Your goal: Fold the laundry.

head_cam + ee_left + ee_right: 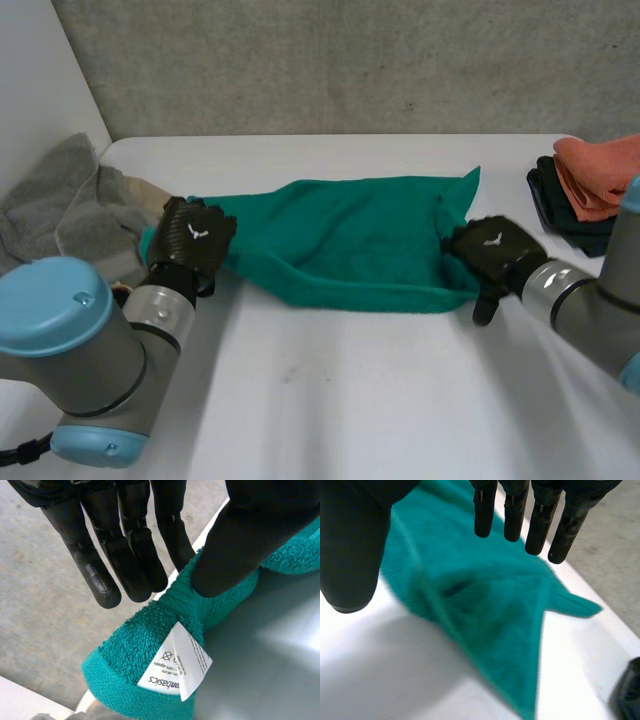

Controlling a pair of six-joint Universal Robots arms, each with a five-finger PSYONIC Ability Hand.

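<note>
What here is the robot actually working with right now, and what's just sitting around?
In use: teal terry towel with a white label; left hand, pinching its label end; right hand, open at the opposite end.
Lying about: crumpled grey towels; folded orange cloth on folded black cloths; both perhaps laundry too.

Green towel [350, 235]: one
Grey cloth heap [62, 200]: one, left edge of the tabletop [330, 400]
Folded cloths, right edge: two, orange cloth [600, 170] on dark cloth [558, 215]
Hands: two, left hand [195, 238] and right hand [493, 248]
</note>
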